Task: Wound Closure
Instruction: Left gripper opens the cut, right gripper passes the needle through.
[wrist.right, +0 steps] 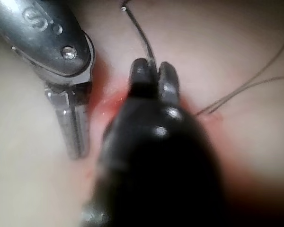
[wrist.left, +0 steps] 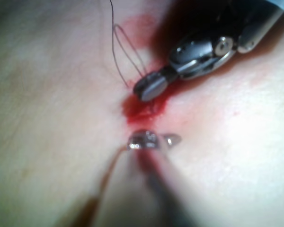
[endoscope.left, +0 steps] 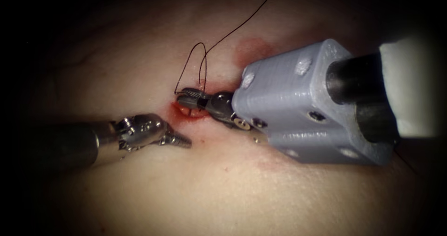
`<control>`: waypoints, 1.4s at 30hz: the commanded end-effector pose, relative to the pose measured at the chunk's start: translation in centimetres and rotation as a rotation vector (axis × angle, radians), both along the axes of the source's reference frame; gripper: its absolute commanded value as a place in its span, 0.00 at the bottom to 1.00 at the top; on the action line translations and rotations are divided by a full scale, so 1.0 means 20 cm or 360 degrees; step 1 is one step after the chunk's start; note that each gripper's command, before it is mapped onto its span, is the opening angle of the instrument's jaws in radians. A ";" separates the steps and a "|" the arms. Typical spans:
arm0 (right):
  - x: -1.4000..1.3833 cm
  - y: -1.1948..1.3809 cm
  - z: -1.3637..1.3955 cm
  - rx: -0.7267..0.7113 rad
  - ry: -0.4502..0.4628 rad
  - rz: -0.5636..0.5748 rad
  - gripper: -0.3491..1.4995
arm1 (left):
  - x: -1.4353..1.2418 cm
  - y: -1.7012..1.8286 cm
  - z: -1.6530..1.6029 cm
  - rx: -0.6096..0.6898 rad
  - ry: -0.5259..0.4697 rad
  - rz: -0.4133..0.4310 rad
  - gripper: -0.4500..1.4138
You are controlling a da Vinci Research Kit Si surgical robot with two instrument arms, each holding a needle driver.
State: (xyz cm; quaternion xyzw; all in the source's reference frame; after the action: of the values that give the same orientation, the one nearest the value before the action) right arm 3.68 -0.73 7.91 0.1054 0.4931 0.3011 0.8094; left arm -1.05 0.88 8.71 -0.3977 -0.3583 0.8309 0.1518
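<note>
The left tool [endoscope.left: 179, 140] lies left of the cut [endoscope.left: 188, 111], jaws clenched on nothing, tip near the red fluid [wrist.left: 144, 109]. The right tool [endoscope.left: 186, 95] is over the cut, grasping the needle [endoscope.left: 198, 61], whose thread loops farther up the tissue [endoscope.left: 233, 189].

An embossed "S" stands on the left end effector [wrist.right: 68, 118]

The left pincer [endoscope.left: 179, 140] is showing bright ridged steel on a dull grey shaft. The right pincer [endoscope.left: 186, 95] is looking darker, its shaft black, rivets gleaming.
</note>
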 end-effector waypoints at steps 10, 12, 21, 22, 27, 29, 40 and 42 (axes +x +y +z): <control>-0.002 0.002 0.006 -0.0024 -0.0009 0.0022 0.00 | 0.002 -0.009 -0.001 0.0003 0.0011 0.0013 0.05; -0.002 0.002 0.006 -0.0021 0.0000 0.0031 0.00 | 0.005 -0.011 -0.003 0.0004 0.0019 0.0024 0.05; -0.001 0.001 0.006 0.0004 0.0024 0.0073 0.00 | 0.020 -0.012 -0.014 -0.0003 0.0049 0.0055 0.05; -0.001 0.001 0.006 0.0004 0.0024 0.0073 0.00 | 0.020 -0.012 -0.014 -0.0004 0.0051 0.0052 0.05; -0.002 0.001 0.006 0.0020 0.0046 0.0099 0.00 | 0.013 -0.010 -0.009 -0.0018 0.0068 0.0023 0.05; -0.002 0.001 0.006 0.0052 0.0051 0.0118 0.00 | 0.006 -0.009 -0.007 -0.0009 0.0075 0.0018 0.05; -0.008 0.004 0.007 0.0153 0.0014 0.0247 0.00 | -0.005 -0.007 -0.005 -0.0008 0.0072 0.0029 0.05; -0.010 0.006 0.007 0.0126 -0.0015 0.0266 0.00 | -0.004 -0.007 -0.004 -0.0010 0.0071 0.0031 0.05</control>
State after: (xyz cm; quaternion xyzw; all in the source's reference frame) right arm 3.42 -0.57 7.98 0.0794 0.4817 0.3765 0.7873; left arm -1.05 0.76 8.57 -0.3755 -0.3551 0.8427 0.1509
